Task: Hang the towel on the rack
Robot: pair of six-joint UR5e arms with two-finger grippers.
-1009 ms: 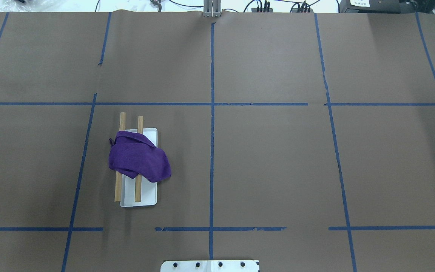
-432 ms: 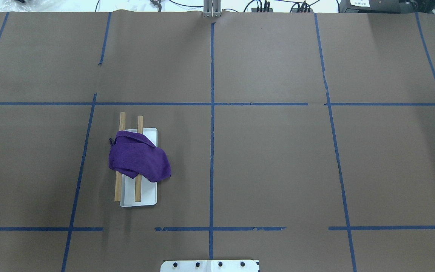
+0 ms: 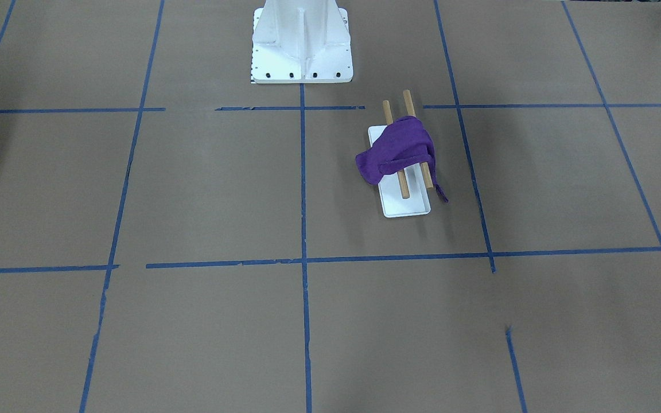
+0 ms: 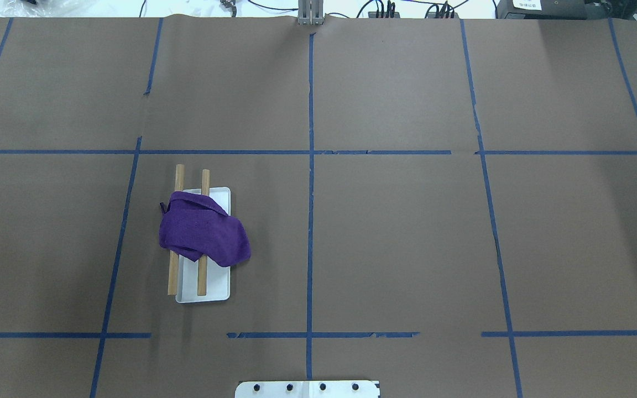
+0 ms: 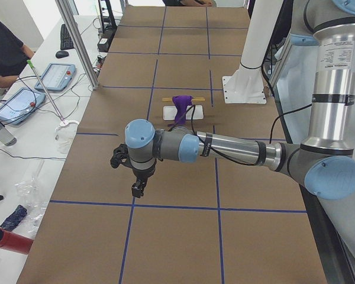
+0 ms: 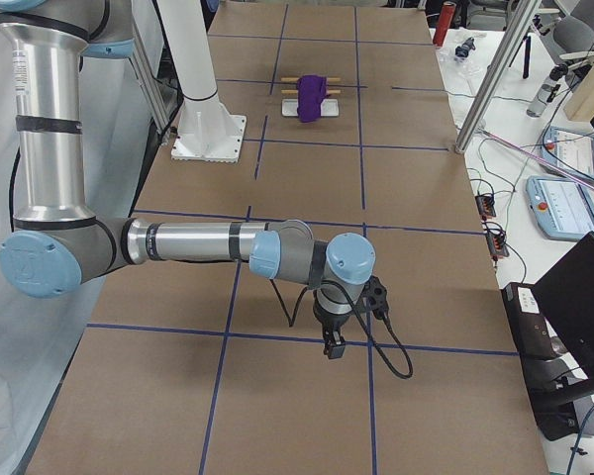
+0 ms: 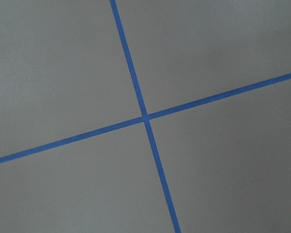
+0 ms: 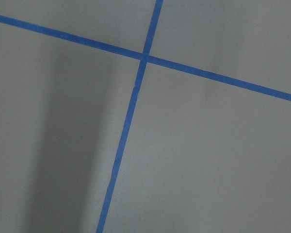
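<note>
The purple towel (image 4: 202,232) lies bunched over both wooden rods of the rack (image 4: 216,284), and one side hangs down past the white tray's edge. It also shows in the front view (image 3: 399,149) on the rack (image 3: 405,206), and far off in the left side view (image 5: 181,106) and the right side view (image 6: 311,94). My left gripper (image 5: 138,189) hangs above the table far from the rack, near that end of the table. My right gripper (image 6: 334,346) hangs above the opposite end. I cannot tell whether either is open or shut. Both wrist views show only brown paper and blue tape.
The white bolted robot pedestal (image 3: 302,40) stands at the table's robot side, near the rack. Blue tape lines cross the brown table cover. A metal post (image 5: 77,41) and operators' tablets (image 5: 53,77) stand beside the table's far edge.
</note>
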